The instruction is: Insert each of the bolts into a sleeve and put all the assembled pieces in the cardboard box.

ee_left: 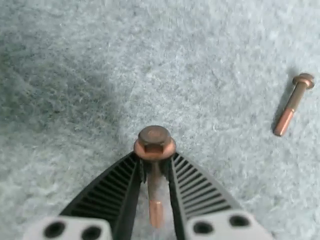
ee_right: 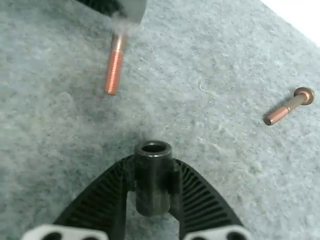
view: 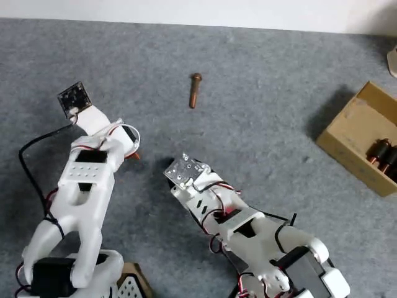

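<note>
- The loose bolt (view: 195,90) lies flat on the grey, fuzzy felt mat (view: 267,74). It is copper-coloured, with a round flanged head and a slim shank.
- The left gripper (ee_left: 155,159) hangs over the mat, nearer the arm bases than the loose bolt and off to that bolt's left in the high view. Its two black ribbed fingers (ee_left: 120,185) are clamped on a second copper bolt.
- This held bolt (ee_left: 154,145) is gripped just under its flange. Its hexagonal head on a round flange sticks out past the fingertips, and its shank runs back between the fingers.
- The right gripper (ee_right: 154,161) is also on the near side of the loose bolt, well apart from it. Its ribbed black fingers (ee_right: 197,192) are closed around the sleeve.
- The sleeve (ee_right: 152,172) is a short, dark, smooth metal tube. Its round open bore sits at the fingertip end.
- The cardboard box (view: 353,158) stands far to the right of the loose bolt in the high view. It is plain brown board with an open top.
- Assembled pieces (view: 383,155) lie inside the box, dark tubes with copper showing.
</note>
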